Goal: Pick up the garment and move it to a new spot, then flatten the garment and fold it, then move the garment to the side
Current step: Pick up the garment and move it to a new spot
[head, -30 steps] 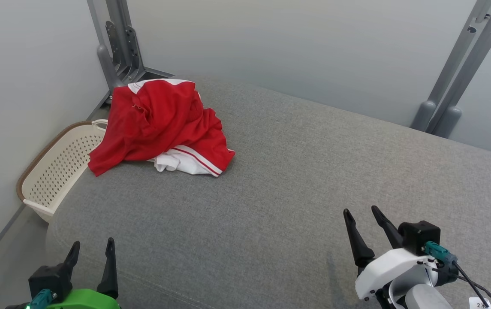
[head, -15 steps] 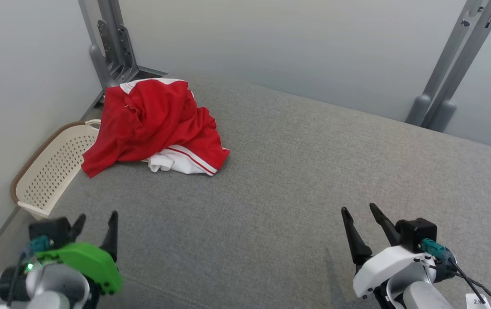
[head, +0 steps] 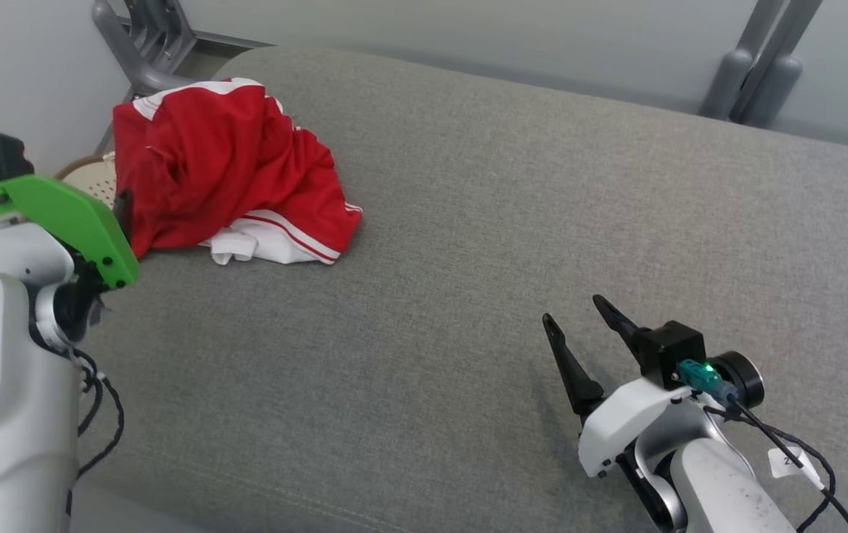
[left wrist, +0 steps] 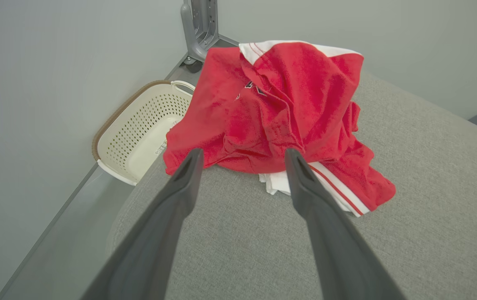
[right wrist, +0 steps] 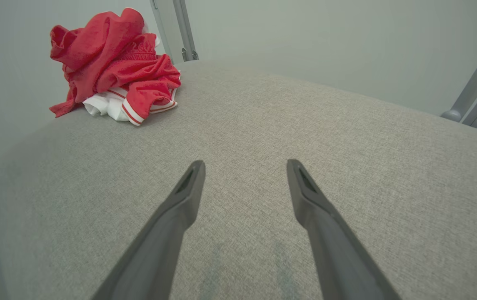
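So the red garment (head: pixel 224 163) is bunched in a heap at the far left corner of the grey upholstered surface (head: pixel 468 222), with white striped trim poking out at the front. Its left edge seems to spill over the side, right above a perforated laundry basket (left wrist: pixel 138 125) parked on the floor.

The left hand (left wrist: pixel 242 153) is spread wide with nothing held. It's aimed straight at the heap and its tips are lined up on the near edge of the red cloth. Whether anything is actually touched can't be told. The right hand (head: pixel 572 309) is wide open and empty too, hovering over bare upholstery well apart from the garment.

Handling-wise, light, limp sportswear is expected here: soft, probably a bit slick, zero stiffness. Once lifted it'll likely sag and unfurl, so no shape can be counted on. Nothing fragile, at least.

As for the grab, a raised fold on top of the heap looks like the better bet, since the white hem is lying flat and would be hard to get under. Several layers could easily get pinched at once, fine for relocating, less so for flattening. The overhanging bit should be watched, as a weak pinch could let the whole thing slide into the basket.
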Available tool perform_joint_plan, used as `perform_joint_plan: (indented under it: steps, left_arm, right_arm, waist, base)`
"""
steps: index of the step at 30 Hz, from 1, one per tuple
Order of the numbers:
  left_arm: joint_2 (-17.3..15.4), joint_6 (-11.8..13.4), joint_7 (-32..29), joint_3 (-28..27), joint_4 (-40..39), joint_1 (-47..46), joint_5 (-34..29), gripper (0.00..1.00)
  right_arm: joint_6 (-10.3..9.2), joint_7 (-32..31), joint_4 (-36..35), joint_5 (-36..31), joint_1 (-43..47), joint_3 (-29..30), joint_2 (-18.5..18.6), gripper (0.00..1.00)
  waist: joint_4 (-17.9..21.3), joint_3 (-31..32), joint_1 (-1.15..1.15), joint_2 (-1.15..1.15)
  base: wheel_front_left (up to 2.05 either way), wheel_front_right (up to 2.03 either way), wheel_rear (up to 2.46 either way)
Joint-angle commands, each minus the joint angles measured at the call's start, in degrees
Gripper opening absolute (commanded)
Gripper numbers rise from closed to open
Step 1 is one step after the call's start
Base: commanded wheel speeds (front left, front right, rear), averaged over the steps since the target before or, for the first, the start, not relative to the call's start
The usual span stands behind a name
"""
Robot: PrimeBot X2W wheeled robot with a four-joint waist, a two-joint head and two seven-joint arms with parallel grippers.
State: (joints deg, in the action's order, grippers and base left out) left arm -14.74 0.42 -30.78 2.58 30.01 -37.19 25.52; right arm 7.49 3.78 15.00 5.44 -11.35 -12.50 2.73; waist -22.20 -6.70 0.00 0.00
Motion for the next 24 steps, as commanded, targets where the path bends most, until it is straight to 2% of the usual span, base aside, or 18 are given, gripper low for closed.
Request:
perform_joint_plan:
  steps: [1, 10, 14, 24]
  left_arm:
    - [-0.8, 0.9, -0.8, -0.3, 1.1, -2.8, -0.2, 1.00]
    - [-3.1, 2.4, -3.4, -2.6, 5.1, -11.5, 1.8, 1.00]
    - [-4.1, 3.8, -3.9, -2.5, 7.2, -13.8, 0.8, 1.00]
    - [-2.9, 6.8, -3.3, -2.4, 11.9, -15.5, 0.8, 1.00]
  right_arm:
    - [0.00, -1.0, -1.5, -1.1, -1.1, -0.4, 0.3, 1.00]
    - [0.00, -4.8, -7.7, -2.5, 0.1, -1.9, 1.4, 1.00]
    - [0.00, -5.8, -10.0, -2.6, 0.6, -2.0, 2.0, 1.00]
    - [0.00, -7.0, -13.2, -3.1, 1.3, -1.4, 2.8, 1.00]
  waist:
    - [4.4, -6.6, 0.00, 0.00]
    - [8.4, -13.4, 0.00, 0.00]
    - [9.4, -16.0, 0.00, 0.00]
    - [10.1, -19.3, 0.00, 0.00]
  base:
    - [0.00, 0.00, 0.00]
    - [0.00, 0.00, 0.00]
    - [0.00, 0.00, 0.00]
    - [0.00, 0.00, 0.00]
